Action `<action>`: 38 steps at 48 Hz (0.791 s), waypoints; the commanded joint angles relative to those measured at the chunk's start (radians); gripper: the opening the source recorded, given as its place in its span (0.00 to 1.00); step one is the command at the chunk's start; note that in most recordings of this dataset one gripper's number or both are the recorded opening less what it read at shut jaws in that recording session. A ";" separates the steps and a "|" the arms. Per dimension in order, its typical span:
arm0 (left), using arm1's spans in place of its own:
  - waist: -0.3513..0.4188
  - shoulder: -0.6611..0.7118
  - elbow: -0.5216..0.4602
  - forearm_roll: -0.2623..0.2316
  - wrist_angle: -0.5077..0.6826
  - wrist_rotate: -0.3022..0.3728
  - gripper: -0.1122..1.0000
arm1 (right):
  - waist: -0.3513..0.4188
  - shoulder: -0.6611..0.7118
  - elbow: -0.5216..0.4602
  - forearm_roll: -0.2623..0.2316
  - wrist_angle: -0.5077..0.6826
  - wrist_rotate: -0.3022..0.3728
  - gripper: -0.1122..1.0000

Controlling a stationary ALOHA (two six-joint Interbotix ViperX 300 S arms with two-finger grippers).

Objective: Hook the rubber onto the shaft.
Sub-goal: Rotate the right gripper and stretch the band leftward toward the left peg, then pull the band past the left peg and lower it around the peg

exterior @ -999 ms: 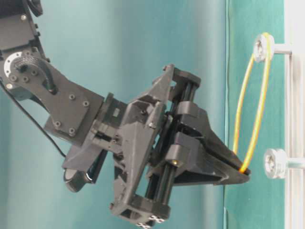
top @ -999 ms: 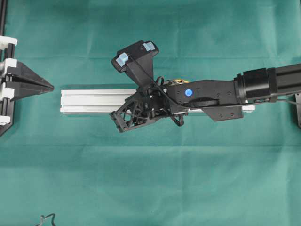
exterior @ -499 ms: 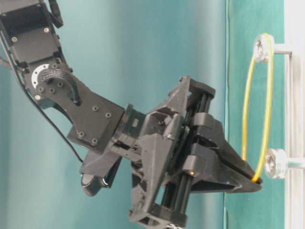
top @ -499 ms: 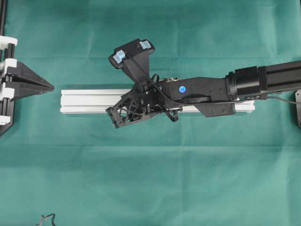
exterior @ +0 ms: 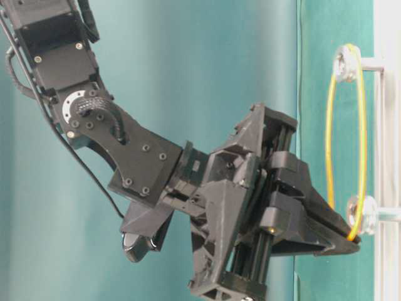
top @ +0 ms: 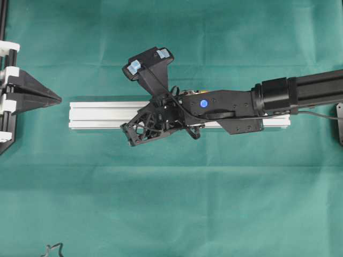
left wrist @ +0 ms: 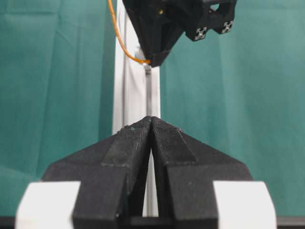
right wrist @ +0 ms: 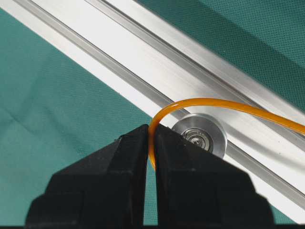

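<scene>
The rubber (exterior: 328, 144) is a thin orange loop, hooked at its top over the upper shaft's pulley (exterior: 343, 59) on the aluminium rail (top: 102, 115). My right gripper (exterior: 352, 240) is shut on the loop's bottom end and holds it beside the lower shaft's pulley (exterior: 368, 214). In the right wrist view the rubber (right wrist: 214, 102) curves round the pulley (right wrist: 200, 136) into the shut right gripper (right wrist: 151, 131). I cannot tell if it sits in the groove. My left gripper (top: 58, 99) rests shut and empty off the rail's left end, also shut in its own view (left wrist: 151, 119).
The right arm (top: 278, 96) lies along the rail from the right edge. Its wrist camera mount (top: 147, 64) juts out behind the rail. A black frame (top: 4, 27) runs down the left edge, and a bit of black cable (top: 51, 249) lies at the bottom left.
My right gripper has moved toward the rail with the rubber, swinging the loop until its end reaches the lower pulley. The left gripper has not moved.
</scene>
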 commanded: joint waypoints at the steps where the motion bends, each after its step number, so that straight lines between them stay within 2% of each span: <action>1: 0.000 0.006 -0.032 0.003 -0.005 0.000 0.10 | -0.003 -0.018 -0.029 -0.005 -0.014 0.002 0.16; 38: 0.000 0.008 -0.032 0.003 -0.005 0.000 0.10 | -0.006 0.015 -0.029 0.008 -0.034 0.012 0.16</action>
